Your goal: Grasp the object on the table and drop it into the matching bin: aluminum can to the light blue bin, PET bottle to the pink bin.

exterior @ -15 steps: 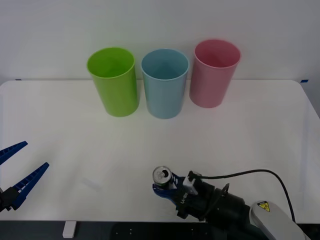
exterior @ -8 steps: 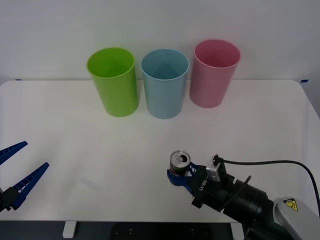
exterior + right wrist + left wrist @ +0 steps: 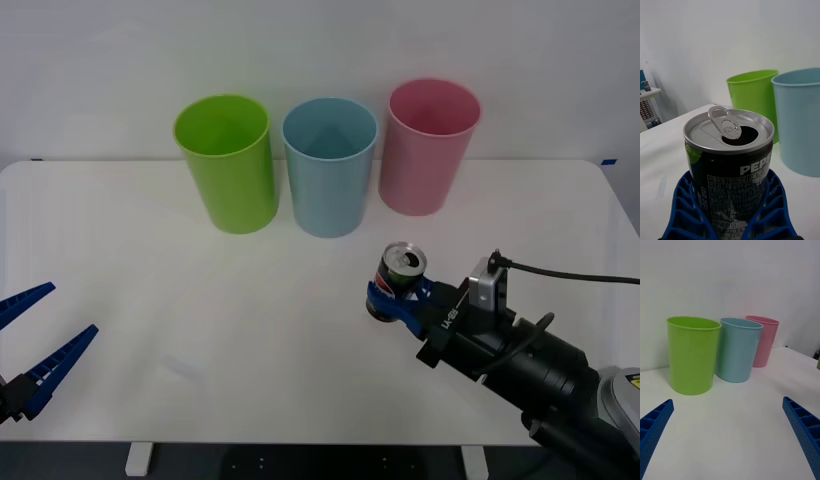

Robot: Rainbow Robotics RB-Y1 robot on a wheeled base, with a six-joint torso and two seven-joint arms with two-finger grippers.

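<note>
My right gripper (image 3: 395, 298) is shut on the aluminum can (image 3: 401, 272), holding it upright above the white table (image 3: 150, 260), right of centre and short of the bins. Up close, the can (image 3: 730, 157) has a silver top with a pull-tab and black sides, clasped between blue ribbed fingers (image 3: 771, 210). The light blue bin (image 3: 329, 165) stands at the back centre, with the pink bin (image 3: 431, 146) to its right. At the table's left front edge my left gripper (image 3: 35, 345) waits open, holding nothing.
A lime green bin (image 3: 227, 162) stands left of the light blue one. All three bins show upright in the left wrist view: green (image 3: 692, 354), light blue (image 3: 738, 348), pink (image 3: 763, 339). A black cable (image 3: 570, 275) trails from the right wrist.
My right gripper has lifted the can from the table's front edge and carried it up, right and toward the bins. The left arm has stayed still.
</note>
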